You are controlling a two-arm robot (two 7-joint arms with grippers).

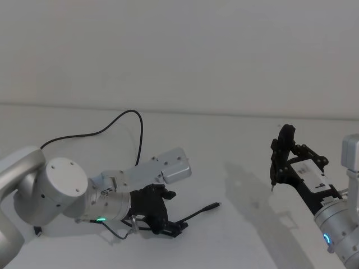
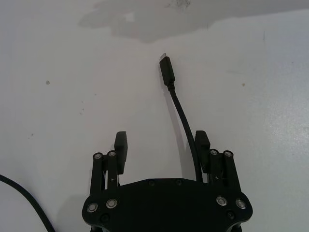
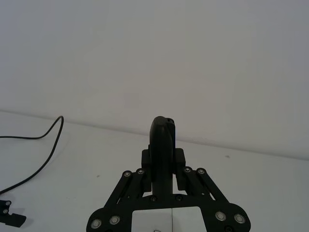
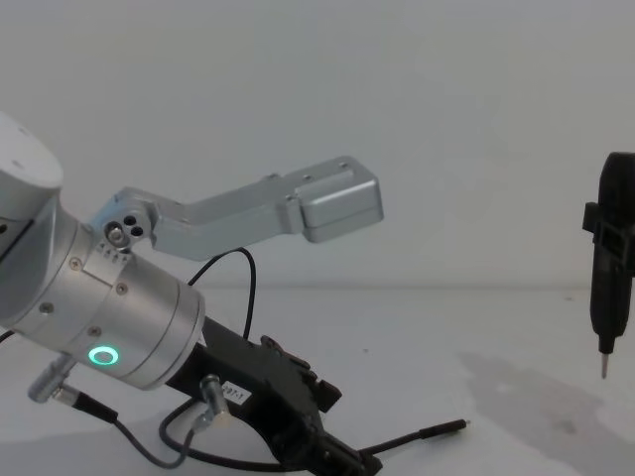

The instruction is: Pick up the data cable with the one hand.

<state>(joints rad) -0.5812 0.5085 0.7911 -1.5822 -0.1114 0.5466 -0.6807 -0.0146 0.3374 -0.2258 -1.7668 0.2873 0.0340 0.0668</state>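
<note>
- On the white bench (image 2: 58,121), front-left of the robot, the data cable (image 2: 166,70) lies flat. Its slim plug (image 1: 211,207) points away from the left end effector, tiny metal tip outermost.
- The left end effector (image 2: 161,145) sits low over the bench, fingers spread wide, released, gripping nothing.
- The cord runs in between those fingers, close along one finger (image 2: 202,142). Whether it touches cannot be told.
- The rest of the cord loops away across the bench in a long arc behind the left arm.
- A small white label (image 4: 236,394) sits on the left end effector's body, print too small to read. A green ring light (image 4: 102,355) glows on the silver wrist cylinder.
- The right end effector (image 3: 162,162) is raised at the right, well apart from the cable. It is clenched on a black pen-shaped tool (image 4: 612,268) whose metal tip points down, clear of the bench.
- A white panel (image 1: 311,174) on the right end effector carries a small dark mark and no legible writing.
</note>
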